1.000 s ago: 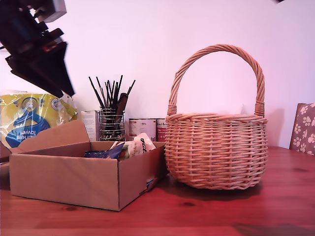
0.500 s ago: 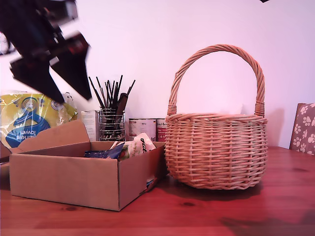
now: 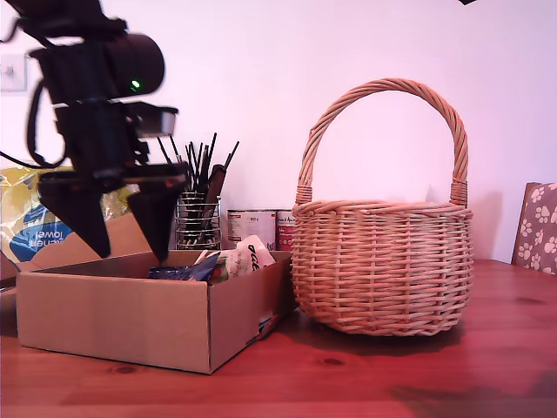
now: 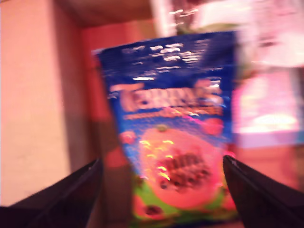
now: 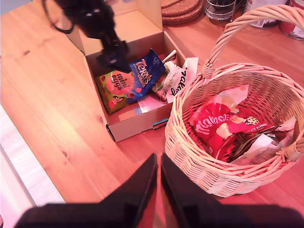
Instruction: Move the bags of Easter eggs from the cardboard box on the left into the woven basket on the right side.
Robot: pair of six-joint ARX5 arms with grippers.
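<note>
The cardboard box (image 3: 113, 318) stands at the exterior view's left with its flap open. A dark blue bag (image 4: 175, 99) (image 5: 145, 73) (image 3: 183, 273) lies in it, with a white bag with black script (image 5: 178, 80) (image 3: 248, 257) beside it. My first gripper (image 3: 122, 239) (image 4: 161, 190) hangs open just above the blue bag, one finger to each side, not touching it. The woven basket (image 3: 383, 270) (image 5: 190, 147) stands at the exterior view's right. My second gripper (image 5: 157, 185) is shut on nothing, high above the table in front of the basket.
A red bag (image 5: 213, 126) and other packets lie in the basket. Behind the box are a yellow-and-blue pack (image 3: 43, 213), a wire holder of brushes (image 3: 198, 218) and tins (image 3: 252, 228). A paw-print cushion (image 3: 540, 226) is at the exterior view's right edge.
My first arm has swung down from the exterior view's upper left to stand over the box, jaws pointing down and open. Box, bags and basket have not moved.
</note>
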